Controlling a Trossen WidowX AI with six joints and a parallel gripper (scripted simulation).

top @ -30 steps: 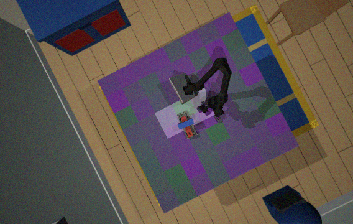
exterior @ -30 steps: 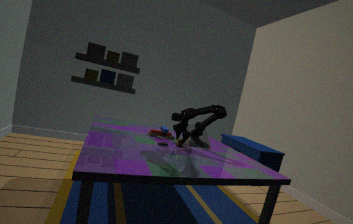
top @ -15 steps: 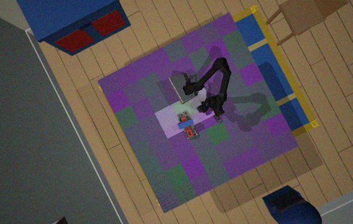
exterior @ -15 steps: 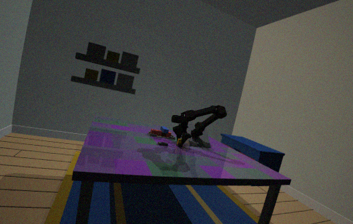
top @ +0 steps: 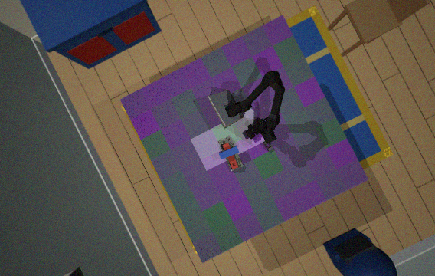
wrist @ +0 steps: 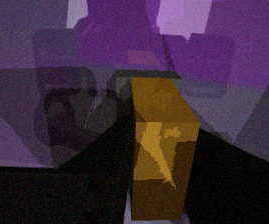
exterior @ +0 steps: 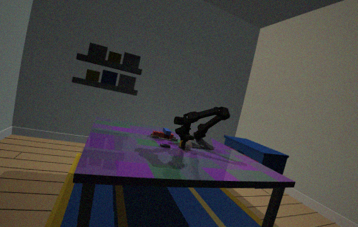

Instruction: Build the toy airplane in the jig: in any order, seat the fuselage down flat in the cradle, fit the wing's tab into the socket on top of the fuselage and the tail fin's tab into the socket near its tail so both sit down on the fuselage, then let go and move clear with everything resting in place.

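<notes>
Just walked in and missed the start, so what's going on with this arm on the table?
The arm is building a toy plane. The red fuselage already lies in the jig with the blue wing across its top. The gripper is down at the table beside the jig, its fingers shut on the yellow tail fin. The fin has not yet gone into the socket near the fuselage's tail.
</notes>
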